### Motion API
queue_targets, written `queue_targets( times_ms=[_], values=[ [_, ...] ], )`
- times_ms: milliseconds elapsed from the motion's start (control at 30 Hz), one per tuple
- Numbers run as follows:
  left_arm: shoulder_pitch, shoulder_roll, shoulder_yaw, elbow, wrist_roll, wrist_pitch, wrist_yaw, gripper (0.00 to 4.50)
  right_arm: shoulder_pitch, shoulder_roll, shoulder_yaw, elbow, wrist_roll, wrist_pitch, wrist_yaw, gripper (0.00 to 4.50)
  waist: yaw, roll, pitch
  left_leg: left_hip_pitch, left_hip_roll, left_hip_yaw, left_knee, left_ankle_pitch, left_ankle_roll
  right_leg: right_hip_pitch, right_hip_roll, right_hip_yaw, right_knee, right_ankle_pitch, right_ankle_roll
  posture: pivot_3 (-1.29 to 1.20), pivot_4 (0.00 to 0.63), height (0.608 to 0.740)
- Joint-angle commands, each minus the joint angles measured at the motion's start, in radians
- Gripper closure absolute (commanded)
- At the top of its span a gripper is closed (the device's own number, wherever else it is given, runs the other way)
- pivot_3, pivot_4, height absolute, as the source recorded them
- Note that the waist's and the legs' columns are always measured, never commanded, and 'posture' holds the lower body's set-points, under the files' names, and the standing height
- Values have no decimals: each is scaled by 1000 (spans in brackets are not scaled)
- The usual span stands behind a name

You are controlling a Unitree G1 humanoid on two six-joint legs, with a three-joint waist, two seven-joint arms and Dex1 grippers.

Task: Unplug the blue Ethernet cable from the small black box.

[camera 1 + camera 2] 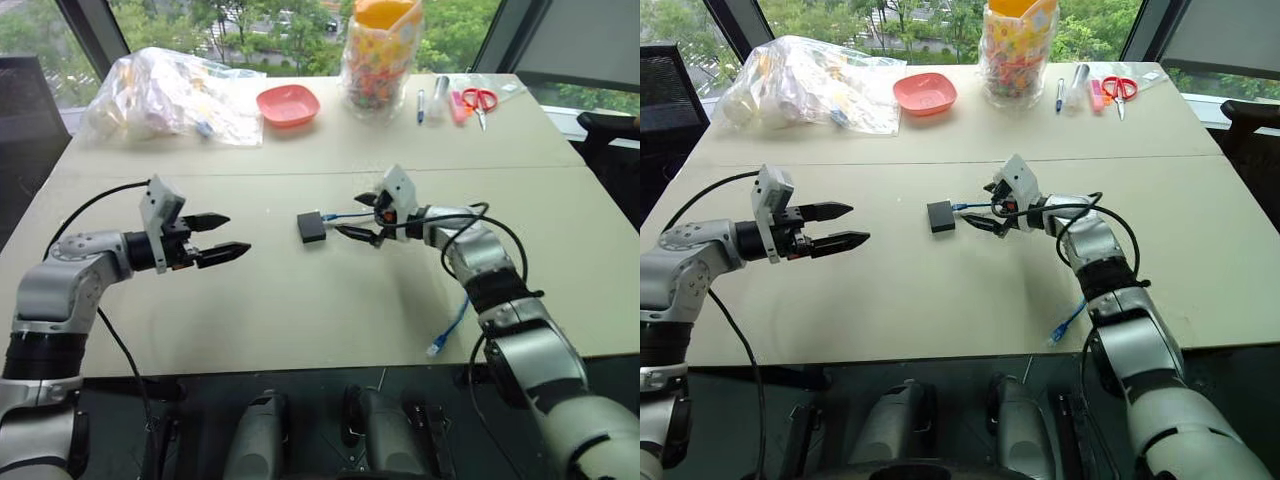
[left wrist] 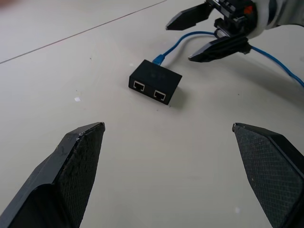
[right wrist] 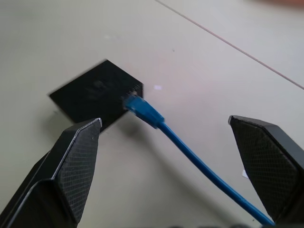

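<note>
Item one: the small black box [image 1: 311, 226], flat, matte, square plastic, lies near the middle of the pale grey table [image 1: 300, 300], between the two arms; two empty ports on one side face the left gripper [image 1: 222, 238]. Item two: the blue Ethernet cable [image 3: 190, 152], thin and flexible, is plugged by its blue-booted end into the opposite side of the box; from there it runs past the right gripper [image 1: 363, 216], under the right arm, and its free clear plug end lies near the table's near edge. Status of task: not done; the plug is seated in the box and nothing is grasped. Right gripper: its two black fingers stand wide apart, straddling the cable just short of the box, touching neither as far as the wrist view shows. Left gripper: fingers likewise spread wide, holding nothing, well apart from the box and pointed toward it. Remaining, by judgement: one gripper must steady the box, the other must close on the plug or on the cable beside it and draw it straight out; the latch tab may resist.
</note>
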Motion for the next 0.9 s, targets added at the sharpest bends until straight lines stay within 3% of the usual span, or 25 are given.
queue_targets(
  times_ms=[33,133,200,333,467,600,700,900],
  values=[
    [59,-16,47,-94,-20,3,48,22,-115,50,18,250,-104,-142,-22,0,-3,0,0,0,0,1,0,0,0,0,0,1,0,0,0,0,150,740],
    [118,-35,70,-152,-27,7,94,22,-166,88,38,373,-179,-183,-40,0,-4,0,0,1,0,3,0,0,0,0,0,3,0,0,0,0,150,740],
    [153,-43,87,-186,-31,10,126,0,-187,113,34,412,-207,-199,-35,529,-5,0,0,4,0,3,0,0,0,1,0,5,0,0,1,0,150,740],
    [232,-50,131,-253,-51,30,173,0,-227,171,40,440,-262,-239,14,2444,-10,0,0,15,3,4,0,0,-1,8,1,8,2,-2,-3,0,150,740],
    [244,-46,121,-249,-45,26,174,0,-234,180,93,447,-360,-299,10,4444,-9,0,0,17,9,5,0,0,-2,7,6,11,3,-2,-5,0,150,740],
    [171,-52,80,-156,-14,-8,148,0,-232,132,155,431,-472,-410,-98,4444,-6,0,0,17,10,6,0,0,-2,6,7,13,5,-1,-5,0,150,740],
    [48,-80,35,13,35,-76,121,0,-232,78,173,387,-524,-536,-235,4444,4,0,0,16,9,7,0,2,-5,5,7,13,6,-1,-5,0,150,740],
    [-319,-183,51,427,-17,-71,-4,0,-175,-21,152,194,-540,-759,-367,4444,2,-1,0,13,4,9,0,4,-6,4,6,14,5,-1,-4,0,150,740]
  ],
)
